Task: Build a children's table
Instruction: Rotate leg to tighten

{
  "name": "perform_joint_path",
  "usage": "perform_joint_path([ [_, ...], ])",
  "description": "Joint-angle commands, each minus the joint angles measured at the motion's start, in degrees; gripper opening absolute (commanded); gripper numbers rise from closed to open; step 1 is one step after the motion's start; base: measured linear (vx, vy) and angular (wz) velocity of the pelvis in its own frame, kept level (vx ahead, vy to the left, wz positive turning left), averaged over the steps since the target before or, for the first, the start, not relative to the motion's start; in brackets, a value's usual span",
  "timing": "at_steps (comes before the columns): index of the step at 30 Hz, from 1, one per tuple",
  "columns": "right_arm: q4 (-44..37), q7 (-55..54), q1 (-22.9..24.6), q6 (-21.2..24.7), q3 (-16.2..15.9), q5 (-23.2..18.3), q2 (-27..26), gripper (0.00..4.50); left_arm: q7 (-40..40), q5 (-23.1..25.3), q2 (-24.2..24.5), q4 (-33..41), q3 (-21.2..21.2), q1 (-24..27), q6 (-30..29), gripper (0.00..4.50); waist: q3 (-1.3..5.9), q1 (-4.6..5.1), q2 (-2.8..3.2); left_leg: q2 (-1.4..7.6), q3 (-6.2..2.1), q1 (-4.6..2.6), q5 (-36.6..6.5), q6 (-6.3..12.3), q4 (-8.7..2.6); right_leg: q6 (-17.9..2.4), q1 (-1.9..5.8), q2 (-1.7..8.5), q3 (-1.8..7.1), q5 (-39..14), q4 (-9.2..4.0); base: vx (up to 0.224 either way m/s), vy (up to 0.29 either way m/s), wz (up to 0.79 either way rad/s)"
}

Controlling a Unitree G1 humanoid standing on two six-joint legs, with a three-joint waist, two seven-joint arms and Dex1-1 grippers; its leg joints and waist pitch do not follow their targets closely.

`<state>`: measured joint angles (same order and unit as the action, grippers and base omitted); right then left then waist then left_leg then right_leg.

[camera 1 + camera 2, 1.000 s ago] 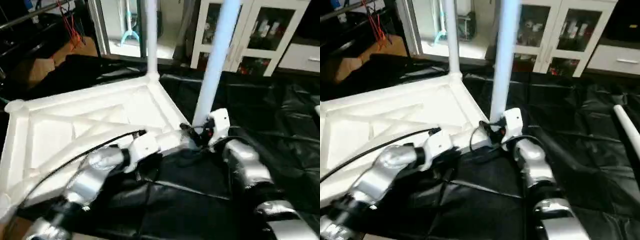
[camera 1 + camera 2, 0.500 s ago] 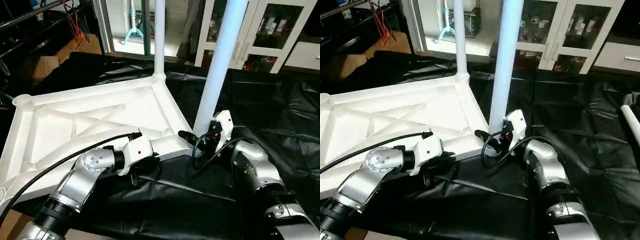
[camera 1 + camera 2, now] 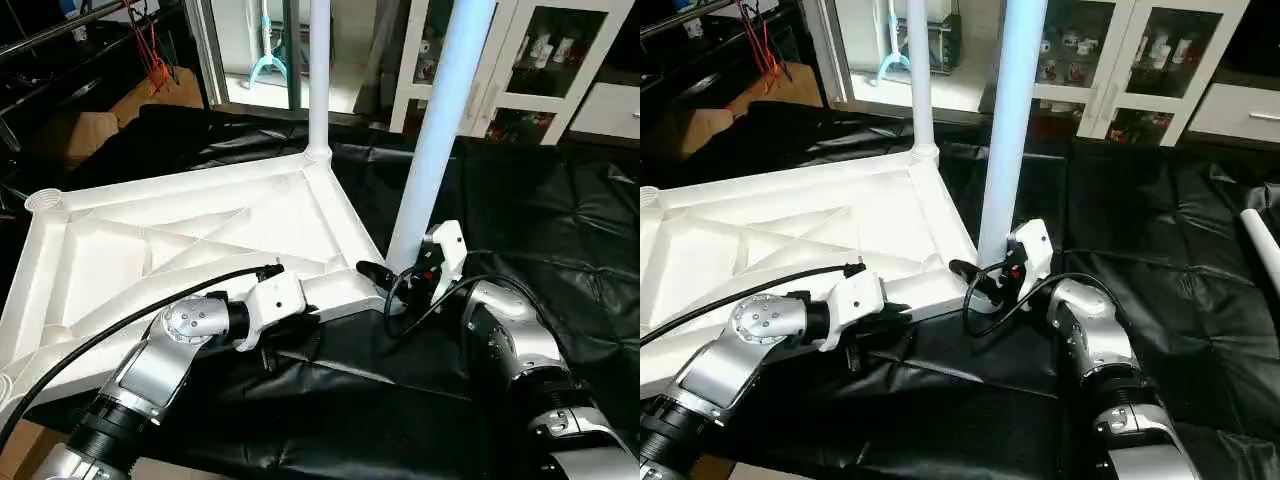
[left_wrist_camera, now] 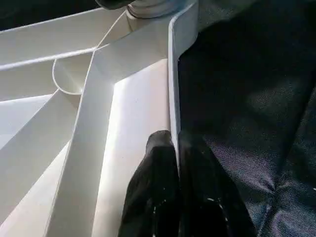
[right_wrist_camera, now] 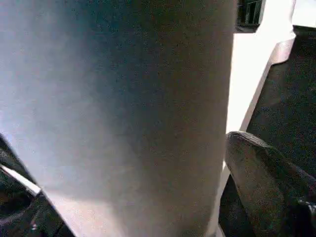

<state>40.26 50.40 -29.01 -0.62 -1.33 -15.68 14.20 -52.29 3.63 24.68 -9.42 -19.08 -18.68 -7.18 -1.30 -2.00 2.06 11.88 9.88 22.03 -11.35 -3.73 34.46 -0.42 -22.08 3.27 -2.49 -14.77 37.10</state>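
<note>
The white tabletop (image 3: 200, 230) lies upside down on a black sheet, its ribbed underside facing up. One white leg (image 3: 318, 80) stands in the far corner socket. A second leg (image 3: 440, 130) stands in the near right corner. My right gripper (image 3: 400, 275) is open around the base of this second leg, and one finger (image 5: 266, 182) lies against its side. My left gripper (image 4: 173, 140) is shut on the tabletop's thin near rim, a short way left of that corner. The corner socket (image 3: 42, 200) at the far left is empty.
Another white leg (image 3: 1262, 240) lies on the black sheet (image 3: 540, 220) at the right edge. White glass-door cabinets (image 3: 540, 60) stand behind, and a cardboard box (image 3: 90, 130) sits at the back left. A black cable (image 3: 130, 320) runs along my left forearm.
The head camera has shifted and steadied since a second ago. Both grippers, the tabletop and the two standing legs have kept their places.
</note>
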Motion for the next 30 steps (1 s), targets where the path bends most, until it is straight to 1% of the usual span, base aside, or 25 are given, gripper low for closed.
perform_joint_path([
  [1,-2.02,-1.15,-0.82,-0.29,2.8,-1.46,2.35,3.6,-1.23,0.4,1.48,-1.38,-0.04,1.51,-0.09,0.0,3.17,-0.09,-0.71,1.26,-0.13,-0.75,0.8,6.96,-2.72,-14.99,3.13,3.63,2.18,15.64,-3.24,0.0,0.0,0.0],
  [2,-2.56,0.71,-0.53,0.3,2.8,-1.94,2.92,3.36,-1.79,-0.08,1.81,-1.32,0.07,1.66,0.46,0.0,3.19,-0.09,-0.72,1.24,-0.13,-0.74,0.96,6.99,-2.7,-14.99,3.15,3.62,2.18,15.81,-3.22,0.0,0.0,0.0],
  [3,-4.57,6.07,0.97,2.7,2.96,-4.12,3.59,3.28,-3.8,-1.48,2.78,-0.91,-0.01,2.17,1.56,0.0,3.23,-0.33,-0.81,1.1,-0.13,-0.65,0.94,7.6,-2.57,-14.72,3.43,3.49,2.17,16.85,-3.18,0.0,0.0,0.0],
  [4,-5.27,7.48,1.69,3.66,3.08,-5.11,3.29,3.28,-4.51,-1.82,3.03,-0.72,-0.24,2.35,1.63,0.0,3.23,-0.4,-0.93,1.17,-0.17,-0.52,1.22,7.85,-2.55,-14.49,3.49,3.4,2.14,17.52,-3.04,0.0,0.0,0.0],
  [5,-5.59,7.82,2.11,4.13,3.17,-5.63,2.9,3.23,-4.81,-1.88,3.11,-0.62,-0.43,2.46,1.58,0.0,3.28,-0.5,-0.76,1.28,-0.14,-0.62,1.8,8.23,-2.52,-14.32,3.25,3.43,2.08,18.72,-2.89,0.0,0.0,0.0],
  [6,-5.7,7.88,2.29,4.3,3.15,-5.84,2.61,3.1,-4.83,-1.78,3.09,-0.57,-0.58,2.47,1.39,0.0,3.27,-0.45,-0.8,1.32,-0.11,-0.71,1.74,8.34,-2.54,-14.56,3.09,3.47,2.01,18.54,-2.93,0.0,0.0,0.0],
  [7,-5.7,7.89,2.29,4.3,3.14,-5.84,2.6,2.95,-4.83,-1.77,3.09,-0.57,-0.59,2.47,1.38,0.0,3.27,-0.47,-0.72,1.32,-0.13,-0.71,1.63,8.26,-2.56,-14.75,3.09,3.53,1.99,18.05,-2.95,0.0,0.0,0.0],
  [9,-5.65,7.93,2.2,4.28,3.12,-5.88,2.48,2.83,-4.96,-1.7,3.15,-0.63,-0.71,2.42,1.37,0.0,3.24,-0.46,-0.74,1.33,-0.14,-0.73,1.11,7.74,-2.6,-14.98,3.06,3.62,2.01,16.02,-3.07,0.0,0.0,0.0],
  [11,-5.58,8.15,2.1,4.3,3.12,-5.99,2.39,2.66,-5.08,-1.69,3.21,-0.66,-0.75,2.39,1.34,0.0,3.28,-0.46,-0.68,1.31,-0.17,-0.76,1.55,7.6,-2.58,-15.02,3.06,3.61,2.03,15.99,-3.04,0.0,0.0,0.0],
  [12,-5.56,8.18,2.08,4.29,3.12,-6.0,2.38,2.47,-5.09,-1.69,3.22,-0.67,-0.76,2.39,1.34,0.0,3.29,-0.44,-0.71,1.29,-0.17,-0.74,1.82,7.62,-2.56,-15.06,3.08,3.61,2.04,16.23,-3.02,0.0,0.0,0.0],
  [13,-6.09,8.6,2.16,4.96,3.23,-6.16,2.43,2.47,-5.24,-1.91,3.42,-0.75,-0.82,2.3,1.4,0.0,3.32,-0.46,-0.62,1.28,-0.17,-0.76,1.94,7.64,-2.53,-15.07,3.08,3.61,2.04,16.46,-2.99,0.0,0.0,0.0],
  [14,-6.09,8.6,2.16,4.96,3.23,-6.16,2.43,2.44,-5.24,-1.91,3.42,-0.75,-0.82,2.3,1.4,0.0,3.29,-0.44,-0.7,1.26,-0.16,-0.74,1.96,7.65,-2.52,-15.04,3.08,3.6,2.04,16.64,-3.0,0.0,0.0,0.0],
  [15,-6.49,8.74,2.26,5.34,3.26,-6.24,2.45,2.42,-5.34,-2.03,3.58,-0.83,-0.91,2.26,1.49,0.0,3.29,-0.45,-0.61,1.27,-0.19,-0.74,1.98,7.61,-2.55,-15.04,3.08,3.59,2.01,16.59,-2.98,0.0,0.0,0.0],
  [17,-6.78,8.45,2.3,5.56,3.13,-6.22,2.1,2.35,-5.49,-1.91,3.63,-0.91,-0.95,2.18,1.43,0.0,3.32,-0.48,-0.61,1.24,-0.2,-0.74,2.11,7.62,-2.51,-15.08,3.11,3.59,2.01,17.02,-2.94,0.0,0.0,0.0],
  [22,-5.37,3.75,1.67,4.09,3.27,-4.35,0.79,2.29,-4.57,-1.28,3.24,-0.66,-1.13,1.99,0.08,0.0,3.34,-0.43,-0.56,1.27,-0.21,-0.78,2.18,7.37,-2.52,-15.07,3.08,3.63,2.03,16.88,-2.92,0.0,0.0,0.0],
  [23,-0.96,-8.43,-0.16,0.8,4.14,-0.09,-1.04,2.27,-1.16,1.22,2.01,-1.0,-1.75,1.03,-4.19,0.0,3.31,-0.34,-0.6,1.2,-0.19,-0.76,2.22,7.26,-2.52,-15.07,3.08,3.61,2.02,16.79,-2.92,0.0,0.0,0.0],
  [24,2.63,-21.77,-1.42,-1.09,5.84,2.79,-3.08,2.24,3.88,3.47,-0.73,-1.91,-1.85,-0.25,-9.47,0.0,3.15,0.06,-0.55,1.27,-0.2,-0.79,3.05,6.44,-2.7,-15.33,2.8,3.78,2.07,16.2,-2.94,0.0,0.0,0.0],
  [25,3.58,-25.72,-1.7,-1.36,6.46,3.38,-3.75,2.19,5.86,4.22,-1.81,-2.25,-1.76,-0.7,-11.44,0.0,3.02,0.44,-0.5,1.38,-0.13,-1.08,3.43,4.79,-2.9,-15.44,2.61,3.8,2.15,14.23,-3.09,0.0,0.0,0.0],
  [26,4.75,-31.11,-2.0,-1.52,7.38,3.99,-4.7,2.19,8.82,5.25,-3.48,-2.79,-1.56,-1.35,-14.26,0.0,3.04,0.35,-0.44,1.31,-0.18,-1.33,1.69,3.48,-2.92,-15.84,2.78,3.88,2.12,11.07,-3.4,0.0,0.0,0.0],
  [27,5.62,-35.32,-1.95,-1.57,8.28,3.99,-6.07,2.13,13.71,6.04,-6.35,-3.71,-0.49,-2.26,-17.85,0.0,2.97,0.33,-0.35,1.42,-0.07,-1.33,0.94,2.67,-3.0,-15.71,2.82,3.9,2.37,10.48,-3.5,0.0,0.0,0.0],
  [28,6.36,-39.13,-1.71,-1.52,9.25,3.43,-8.04,2.13,17.53,6.3,-9.53,-4.81,0.03,-3.27,-20.09,0.0,2.99,0.25,-0.69,1.54,0.02,-1.5,0.85,2.52,-3.03,-15.63,2.76,3.85,2.43,10.98,-3.62,0.0,0.0,0.0],
  [29,6.94,-43.97,-1.03,-1.28,10.52,2.27,-11.7,2.07,20.62,6.16,-13.95,-6.08,-0.59,-4.53,-22.19,0.0,2.95,-0.04,-0.73,1.39,0.03,-1.57,0.33,2.42,-3.07,-15.37,2.79,3.79,2.43,11.27,-3.7,0.0,0.0,0.0],
  [30,6.97,-44.56,-0.91,-1.22,10.64,2.11,-12.27,2.05,20.75,6.16,-14.49,-6.18,-0.85,-4.66,-22.36,0.0,2.86,-0.45,-0.72,1.35,0.04,-1.76,-1.25,2.21,-3.18,-14.61,2.72,3.81,2.45,10.32,-3.98,0.0,0.0,0.0],
])
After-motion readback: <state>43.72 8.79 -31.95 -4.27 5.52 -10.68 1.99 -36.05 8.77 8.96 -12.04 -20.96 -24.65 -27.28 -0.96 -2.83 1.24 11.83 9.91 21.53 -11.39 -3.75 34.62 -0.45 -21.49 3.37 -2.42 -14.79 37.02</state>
